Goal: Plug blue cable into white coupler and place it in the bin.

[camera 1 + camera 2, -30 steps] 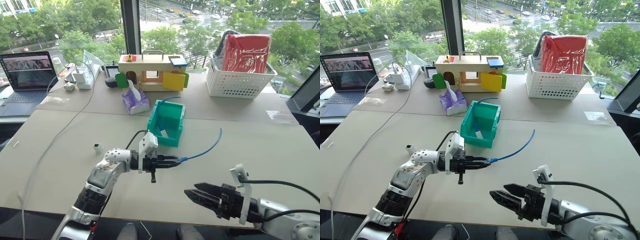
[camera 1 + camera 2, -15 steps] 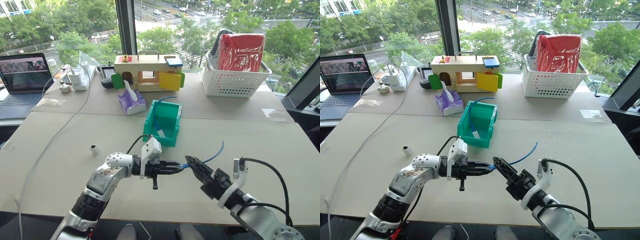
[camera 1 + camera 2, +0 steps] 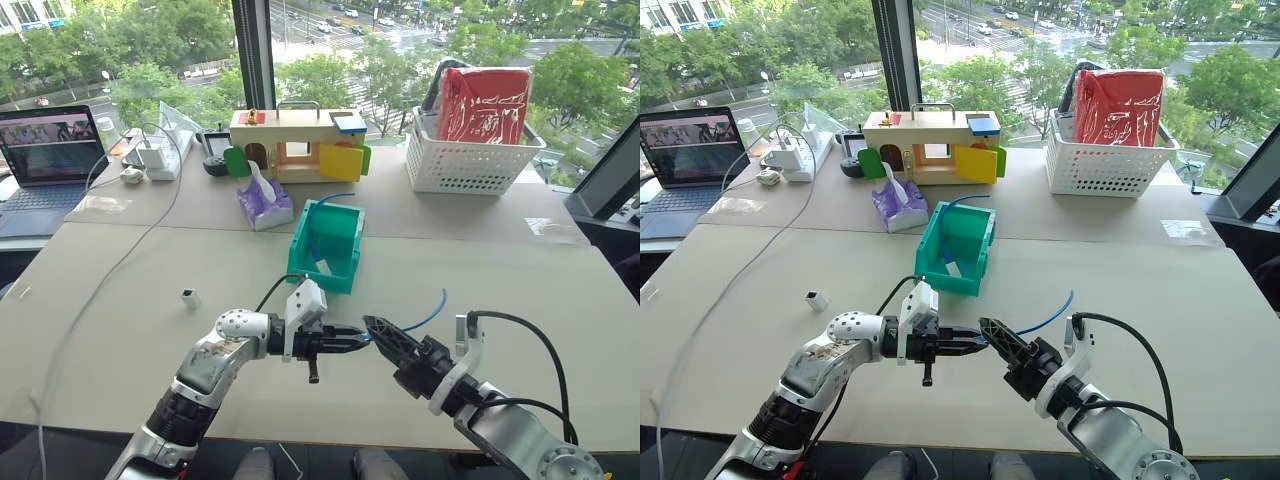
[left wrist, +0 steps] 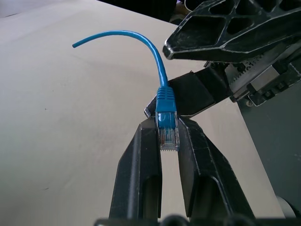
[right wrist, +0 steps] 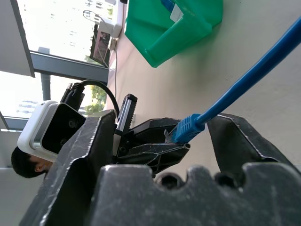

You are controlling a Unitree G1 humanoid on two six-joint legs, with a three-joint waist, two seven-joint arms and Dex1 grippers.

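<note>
Nearby, bare table beyond blue cable.

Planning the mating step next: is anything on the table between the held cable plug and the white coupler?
Nothing visible blocks that path. The left claw is shut on the blue cable at its plug, above the table. The white coupler stands apart on bare tabletop to the robot's left. The right claw is at the plug's other side, away from the coupler.
</note>
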